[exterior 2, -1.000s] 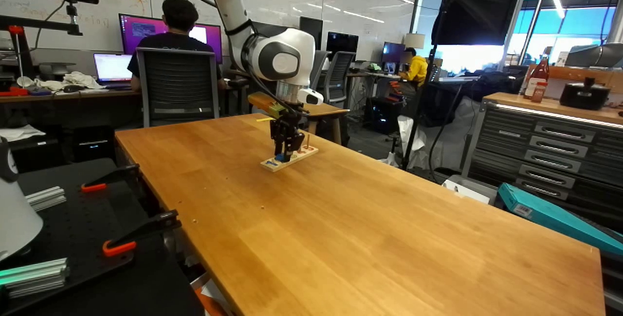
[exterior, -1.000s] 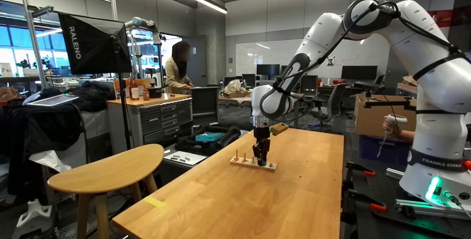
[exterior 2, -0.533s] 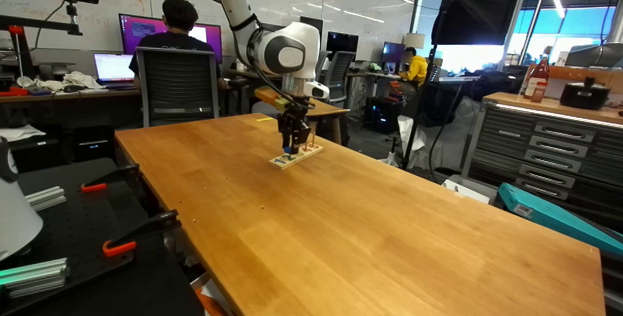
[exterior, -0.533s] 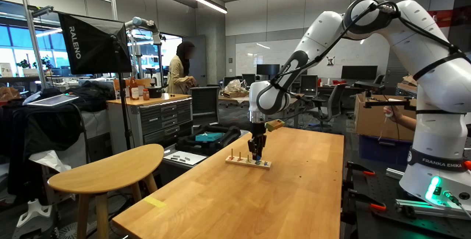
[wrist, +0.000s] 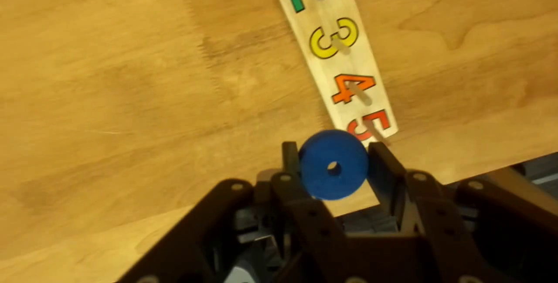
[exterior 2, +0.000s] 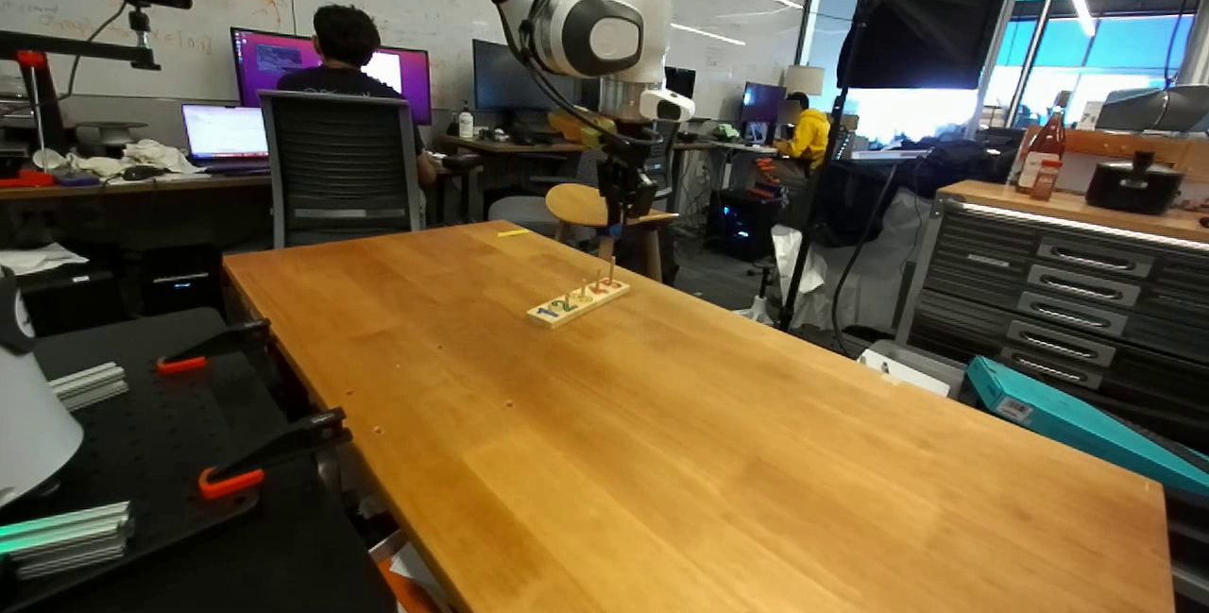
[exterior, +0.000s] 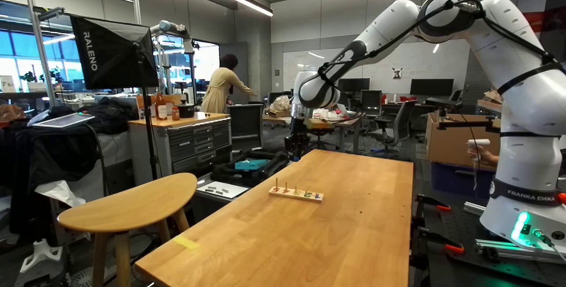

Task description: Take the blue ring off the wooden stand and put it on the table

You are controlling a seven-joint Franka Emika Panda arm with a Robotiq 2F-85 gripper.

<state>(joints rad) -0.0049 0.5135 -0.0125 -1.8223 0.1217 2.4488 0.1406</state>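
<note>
The blue ring [wrist: 333, 148] is a thick disc with a small centre hole. My gripper [wrist: 334, 158] is shut on it, one finger on each side, in the wrist view. In both exterior views the gripper [exterior: 296, 147] [exterior 2: 623, 202] hangs in the air, higher than the wooden stand, with the ring [exterior: 295, 158] [exterior 2: 615, 229] at its fingertips. The wooden stand [exterior: 296, 194] [exterior 2: 578, 302] lies flat on the table [exterior: 345, 220] [exterior 2: 718, 424], with upright pegs and coloured numbers. In the wrist view the ring covers a corner of the stand [wrist: 307, 36] near the 5; the 1 end is out of view.
The table edge runs close below the gripper in the wrist view. A wooden stool [exterior: 128, 203], a black case with a teal box [exterior: 251, 164] and a drawer cabinet [exterior: 199, 139] stand beside the table. Orange-tipped clamps [exterior 2: 231, 481] sit at the robot's side.
The gripper has lifted the blue ring off its peg and carried it up and away from the stand. The stand shifted slightly along the table during the pull and now lies free of the gripper.
</note>
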